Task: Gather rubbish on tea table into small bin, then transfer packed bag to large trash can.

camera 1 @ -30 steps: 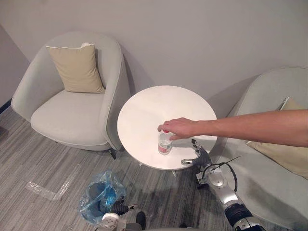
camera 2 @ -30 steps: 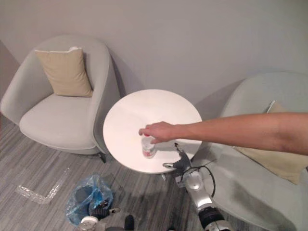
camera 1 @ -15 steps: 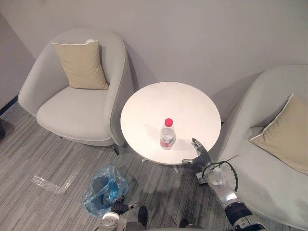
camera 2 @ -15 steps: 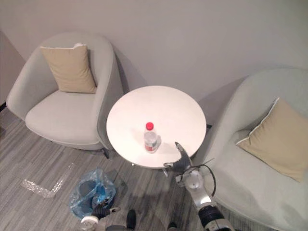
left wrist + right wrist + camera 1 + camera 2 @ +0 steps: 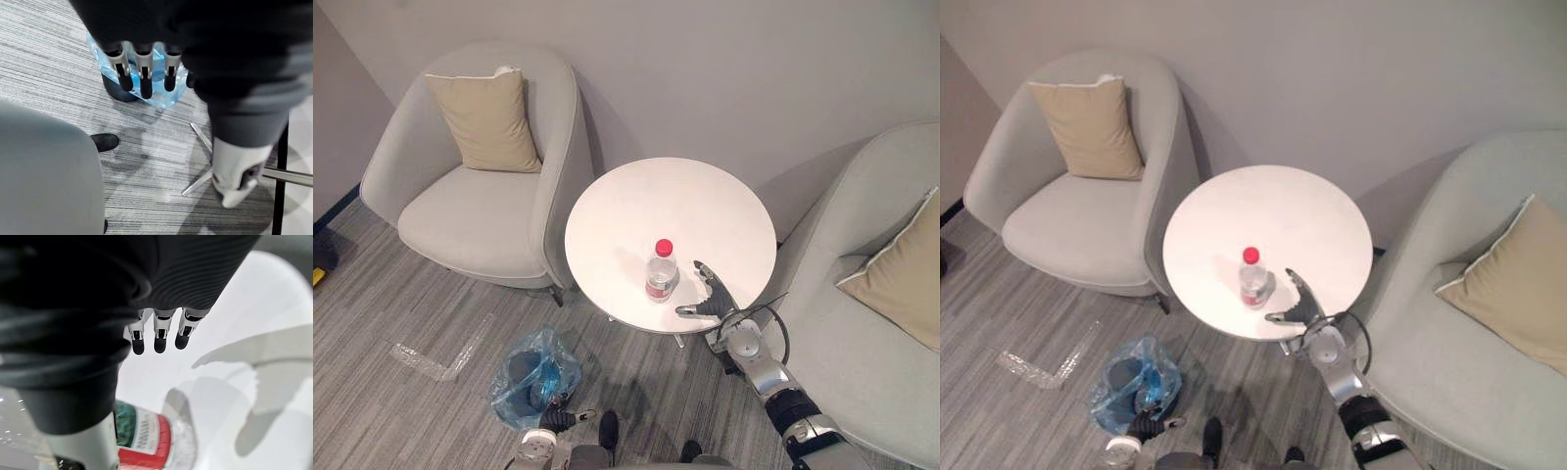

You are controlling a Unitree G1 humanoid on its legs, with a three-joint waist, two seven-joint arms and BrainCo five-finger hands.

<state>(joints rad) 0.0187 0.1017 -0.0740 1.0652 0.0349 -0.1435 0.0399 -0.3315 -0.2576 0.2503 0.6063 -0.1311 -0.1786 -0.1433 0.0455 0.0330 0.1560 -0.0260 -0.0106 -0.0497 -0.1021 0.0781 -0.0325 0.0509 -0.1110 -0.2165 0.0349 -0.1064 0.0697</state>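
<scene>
While R hand, splayed, empty, flanks bottle, wrist cam shows L hand straight-fingered near bin.

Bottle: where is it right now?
In the eye views the red-capped bottle stands upright on the round white table, near its front edge, just left of the open right hand, untouched.

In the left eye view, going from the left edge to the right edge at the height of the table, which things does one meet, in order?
Left armchair → round white table → red-capped bottle → right hand, open beside the bottle → right armchair.
</scene>
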